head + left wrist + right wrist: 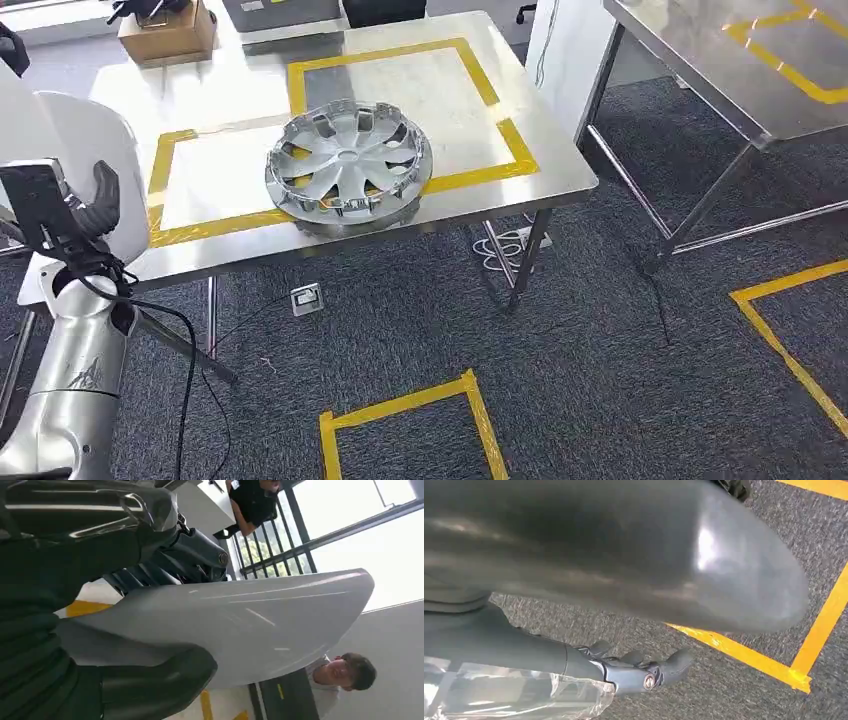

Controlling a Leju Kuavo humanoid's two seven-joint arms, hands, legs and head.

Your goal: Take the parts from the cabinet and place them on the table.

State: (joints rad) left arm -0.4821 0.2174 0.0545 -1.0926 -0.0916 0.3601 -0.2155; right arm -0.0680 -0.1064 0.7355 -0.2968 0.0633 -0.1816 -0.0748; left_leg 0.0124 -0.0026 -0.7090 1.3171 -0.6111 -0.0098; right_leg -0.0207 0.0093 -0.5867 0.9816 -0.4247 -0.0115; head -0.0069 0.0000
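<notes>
A large white curved part (pixel 88 150) stands at the left edge of the head view, and my left hand (pixel 68 212) grips its lower edge, level with the steel table's near left corner. In the left wrist view the same smooth white part (pixel 250 625) lies clamped between the thumb and the dark fingers (pixel 170 560) of my left hand (pixel 125 645). A silver wheel cover (pixel 348 160) lies on the steel table (pixel 470 205), across the yellow tape outlines. My right hand (pixel 634 667) hangs over the carpet, its thumb apart from its fingers and nothing in it.
A cardboard box (pixel 168 32) and a grey case (pixel 280 12) sit at the table's far edge. A second steel table (pixel 720 70) stands to the right. Yellow tape squares (pixel 400 410) mark the dark carpet. Two people (pixel 345 672) are near in the left wrist view.
</notes>
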